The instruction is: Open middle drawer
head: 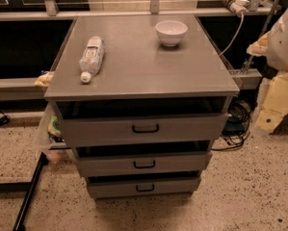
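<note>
The grey cabinet has three stacked drawers. The middle drawer is a wide grey front with a small black loop handle at its centre, and a dark gap shows above it. The top drawer is above it and the bottom drawer is below it. A white part of my arm shows at the right edge, well away from the drawers. My gripper is partly in view there.
A plastic bottle lies on the cabinet top at the left and a white bowl stands at the back right. Cables lie on the floor at the right. A black pole leans at the lower left. Speckled floor lies in front.
</note>
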Robot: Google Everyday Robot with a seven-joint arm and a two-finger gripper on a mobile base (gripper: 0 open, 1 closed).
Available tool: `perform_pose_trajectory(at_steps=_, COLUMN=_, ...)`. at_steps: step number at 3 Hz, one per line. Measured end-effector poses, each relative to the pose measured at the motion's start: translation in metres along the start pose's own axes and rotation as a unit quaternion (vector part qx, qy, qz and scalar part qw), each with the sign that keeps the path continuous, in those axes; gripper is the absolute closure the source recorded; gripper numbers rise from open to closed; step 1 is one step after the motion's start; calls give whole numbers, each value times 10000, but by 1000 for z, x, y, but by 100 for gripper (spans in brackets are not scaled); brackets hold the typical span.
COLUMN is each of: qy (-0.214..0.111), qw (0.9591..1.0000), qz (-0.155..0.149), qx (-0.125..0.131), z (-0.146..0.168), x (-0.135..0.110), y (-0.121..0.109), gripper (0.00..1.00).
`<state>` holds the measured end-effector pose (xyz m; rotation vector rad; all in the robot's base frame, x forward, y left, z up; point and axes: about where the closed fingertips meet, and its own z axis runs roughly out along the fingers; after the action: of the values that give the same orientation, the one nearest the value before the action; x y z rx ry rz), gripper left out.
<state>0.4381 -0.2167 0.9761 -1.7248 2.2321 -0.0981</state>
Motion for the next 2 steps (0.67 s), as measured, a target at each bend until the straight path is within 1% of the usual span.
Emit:
perform_pose_trajectory(at_steps=1, qy=0, qw=10000, qz=0, qx=0, z=0, x=0, y=0, gripper=0)
perform_pose_trajectory(at_steps=2, qy=-65, qw=9999, qz=-86, qx=61, z=11, x=1, y=3, gripper=0)
